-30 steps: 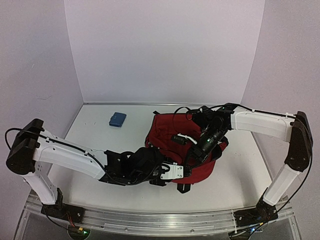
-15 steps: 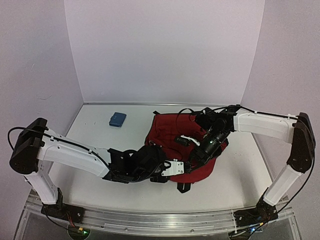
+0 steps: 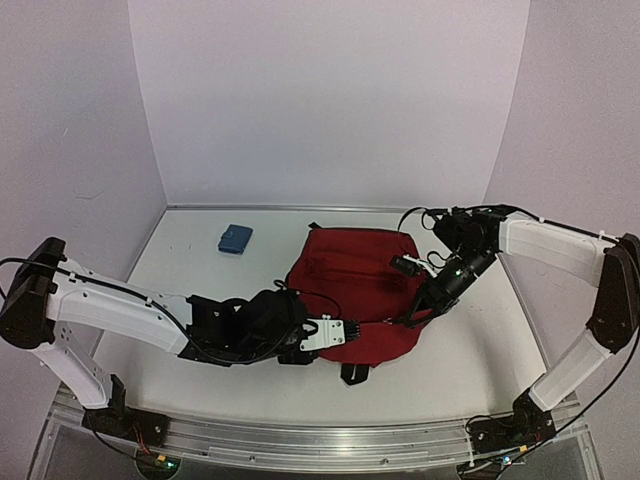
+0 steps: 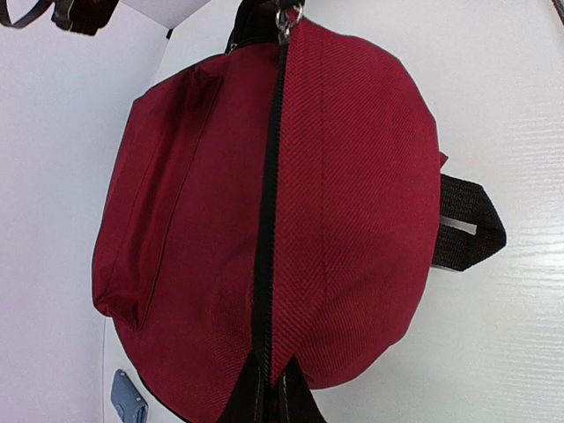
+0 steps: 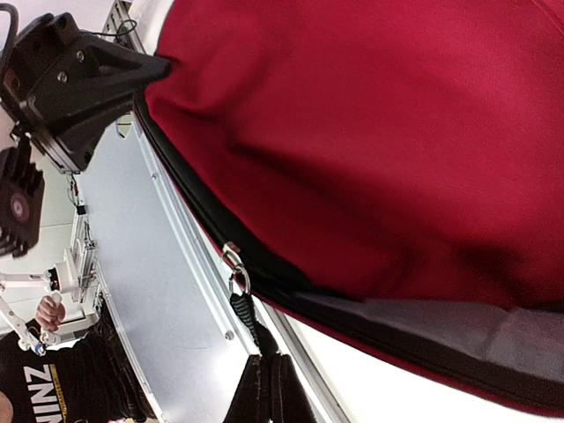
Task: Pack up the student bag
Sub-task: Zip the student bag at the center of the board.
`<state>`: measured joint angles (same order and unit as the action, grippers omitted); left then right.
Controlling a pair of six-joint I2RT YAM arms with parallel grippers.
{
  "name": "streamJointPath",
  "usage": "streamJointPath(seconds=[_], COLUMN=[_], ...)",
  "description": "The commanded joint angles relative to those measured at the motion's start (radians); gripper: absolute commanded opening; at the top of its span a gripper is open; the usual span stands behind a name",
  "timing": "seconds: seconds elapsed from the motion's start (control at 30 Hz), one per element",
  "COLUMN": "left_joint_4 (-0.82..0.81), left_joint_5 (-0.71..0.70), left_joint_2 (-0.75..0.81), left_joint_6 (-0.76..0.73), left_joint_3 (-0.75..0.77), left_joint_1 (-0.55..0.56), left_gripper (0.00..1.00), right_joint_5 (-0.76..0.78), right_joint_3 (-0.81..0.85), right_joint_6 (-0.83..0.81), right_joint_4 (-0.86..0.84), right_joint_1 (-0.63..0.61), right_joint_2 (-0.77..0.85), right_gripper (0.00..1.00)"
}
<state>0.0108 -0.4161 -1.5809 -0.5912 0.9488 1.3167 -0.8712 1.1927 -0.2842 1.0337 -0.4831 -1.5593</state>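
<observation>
The student bag (image 3: pixel 355 285) is a dark red backpack lying in the middle of the table. My left gripper (image 3: pixel 346 336) is shut on its near edge. In the left wrist view the fingers (image 4: pixel 238 401) pinch the fabric right at the end of the black zip (image 4: pixel 269 220), which runs straight across the bag (image 4: pixel 352 176). My right gripper (image 3: pixel 412 318) is at the bag's right side. In the right wrist view it (image 5: pixel 269 359) is shut on the black zip pull (image 5: pixel 249 319), which hangs from a metal slider (image 5: pixel 233 264). A strip of grey lining (image 5: pixel 458 326) shows there.
A small blue object (image 3: pixel 235 239) lies on the table at the back left, away from the bag. A black strap (image 4: pixel 467 225) sticks out from under the bag. White walls stand close on three sides. The aluminium rail (image 3: pixel 320 440) runs along the near edge.
My left gripper has shut on the bag's near edge. My right gripper has drawn the zip pull to the right, and the bag's opening has closed up into a flatter shape.
</observation>
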Motion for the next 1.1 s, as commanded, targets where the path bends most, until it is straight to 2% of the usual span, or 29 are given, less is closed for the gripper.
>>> streamJointPath(seconds=[0.0, 0.23, 0.4, 0.47, 0.53, 0.6, 0.73, 0.9, 1.07], left_joint_4=[0.041, 0.062, 0.068, 0.062, 0.075, 0.100, 0.135, 0.103, 0.112], left_joint_5=[-0.079, -0.118, -0.150, -0.122, -0.076, -0.041, 0.014, 0.182, 0.248], left_joint_2=[0.048, 0.120, 0.193, 0.200, 0.183, 0.139, 0.038, -0.036, -0.156], left_joint_6=[0.033, 0.063, 0.074, 0.084, 0.099, 0.107, 0.108, 0.146, 0.161], left_joint_3=[-0.035, -0.104, -0.123, -0.096, -0.053, 0.005, 0.120, 0.221, 0.338], left_joint_1=[-0.006, -0.030, -0.061, -0.060, -0.059, -0.053, -0.018, -0.008, -0.006], left_gripper=[0.00, 0.00, 0.02, 0.13, 0.30, 0.42, 0.50, 0.66, 0.69], right_joint_5=[0.084, 0.106, 0.010, -0.011, -0.041, -0.084, -0.114, -0.120, -0.123], right_joint_3=[-0.008, 0.020, 0.066, 0.074, 0.083, 0.095, 0.104, 0.091, 0.080], right_joint_6=[-0.123, -0.251, -0.257, -0.245, -0.223, -0.195, -0.167, -0.142, -0.130], right_joint_4=[0.127, 0.192, 0.222, 0.219, 0.213, 0.204, 0.186, 0.163, 0.150], right_joint_1=[0.066, 0.209, 0.211, 0.168, 0.131, 0.109, 0.088, 0.081, 0.081], right_joint_2=[0.022, -0.070, -0.104, -0.108, -0.112, -0.121, -0.124, -0.101, -0.088], right_gripper=[0.00, 0.00, 0.00, 0.00, 0.00, 0.00, 0.00, 0.00, 0.00])
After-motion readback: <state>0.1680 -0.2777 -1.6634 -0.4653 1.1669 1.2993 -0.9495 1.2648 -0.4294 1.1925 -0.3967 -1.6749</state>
